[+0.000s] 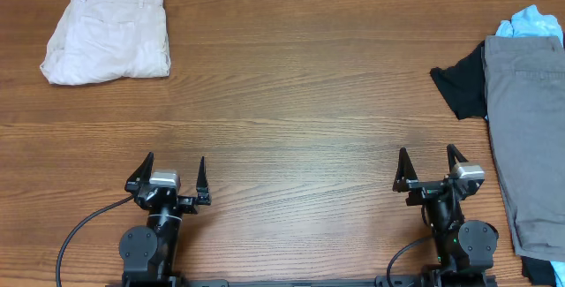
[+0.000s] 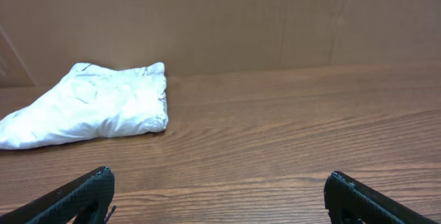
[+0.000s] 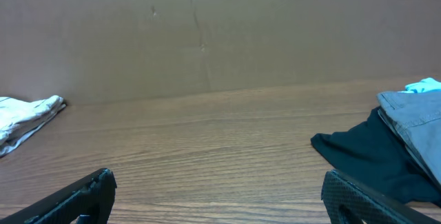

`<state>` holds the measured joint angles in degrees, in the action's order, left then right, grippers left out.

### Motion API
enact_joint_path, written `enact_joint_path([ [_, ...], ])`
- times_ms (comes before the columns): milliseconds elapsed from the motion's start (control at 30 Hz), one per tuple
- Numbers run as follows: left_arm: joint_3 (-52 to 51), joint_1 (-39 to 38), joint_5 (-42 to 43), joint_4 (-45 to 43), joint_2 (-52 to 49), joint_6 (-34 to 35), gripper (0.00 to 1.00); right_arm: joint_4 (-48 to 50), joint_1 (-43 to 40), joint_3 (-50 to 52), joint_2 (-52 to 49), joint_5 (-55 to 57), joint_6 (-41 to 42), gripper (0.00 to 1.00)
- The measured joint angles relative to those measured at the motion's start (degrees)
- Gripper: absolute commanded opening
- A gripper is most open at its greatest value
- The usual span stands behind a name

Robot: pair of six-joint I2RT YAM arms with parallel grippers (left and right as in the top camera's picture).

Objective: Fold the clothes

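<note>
Overhead: cream shorts [image 1: 106,33] folded, far left of bench [image 1: 291,101]; grey shorts [image 1: 530,137] unfolded at right edge. Left fingers [image 1: 141,174] and right fingers [image 1: 402,170] apart, empty.
Left wrist: only the folded shorts.
Right wrist: grey shorts ahead-right.
Judgement: next garment due; right arm must reach and drag it to centre.

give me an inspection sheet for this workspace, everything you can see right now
surface: wooden table, brown grain, middle bare
job's things: cream shorts folded at the far left; grey shorts spread along the right edge, lying over a black tee; a light blue tee peeks out at their far end
clutter: nothing seen
grippers: left claw and right claw both open and empty, near the front edge, touching no garment
cables: a black cable loops out from the left arm's base; a second cable curves by the right arm's base
surroundings: plain brown wall behind the table
</note>
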<state>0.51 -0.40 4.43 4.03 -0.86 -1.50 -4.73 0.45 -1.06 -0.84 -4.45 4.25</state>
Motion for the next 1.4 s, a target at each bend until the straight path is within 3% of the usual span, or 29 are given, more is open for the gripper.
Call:
enact_joint_path([
  [1067, 0.0, 0.0, 0.0, 0.0, 0.0, 0.0, 1.0, 0.0, 0.0, 0.0, 0.0, -0.3, 0.1, 1.0],
  [1200, 0.0, 0.0, 0.0, 0.0, 0.0, 0.0, 1.0, 0.9, 0.0, 0.0, 0.0, -6.2, 5.0, 1.0],
  [1400, 0.0, 0.0, 0.0, 0.0, 0.0, 0.0, 1.0, 1.6, 0.0, 0.0, 0.0, -19.0, 19.5, 1.0],
])
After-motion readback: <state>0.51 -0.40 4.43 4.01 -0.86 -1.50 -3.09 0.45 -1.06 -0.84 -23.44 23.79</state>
